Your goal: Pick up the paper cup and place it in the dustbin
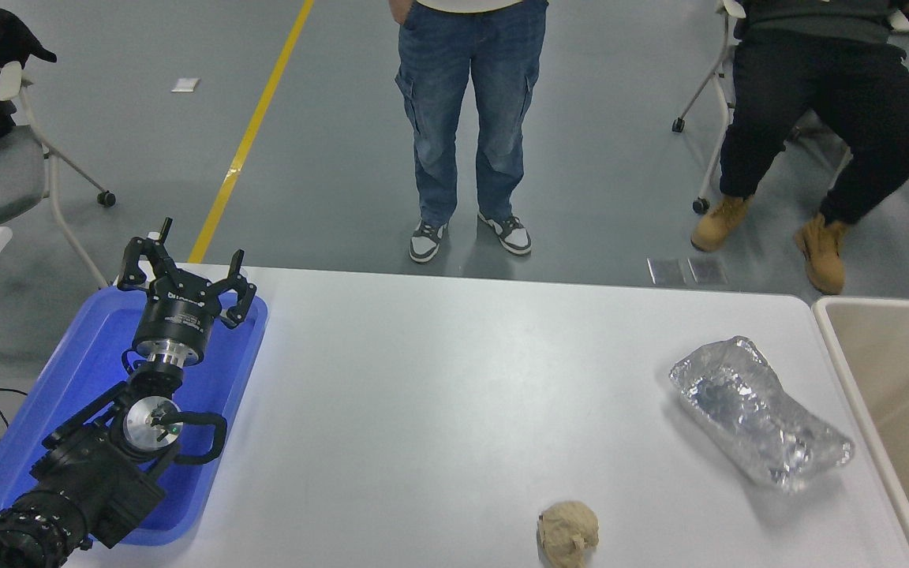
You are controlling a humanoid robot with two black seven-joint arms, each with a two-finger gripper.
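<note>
Left pincer (186, 272) parked above blue tray (84, 355), fingers spread apart, dustbin (841, 347) at white counter (439, 379) right edge, paper cup apparently out of view, foil tray (758, 414), tan paper ball (569, 534).

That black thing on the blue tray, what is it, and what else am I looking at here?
It is a robot's left arm, ending in a gripper with open fingers, parked over a blue tray and holding nothing. The one picture comes from a camera high on the robot, looking down over a white table. On it lie a foil tray and a tan paper ball. A beige dustbin stands at the right edge. No paper cup or right arm shows. People are beyond the table.
</note>
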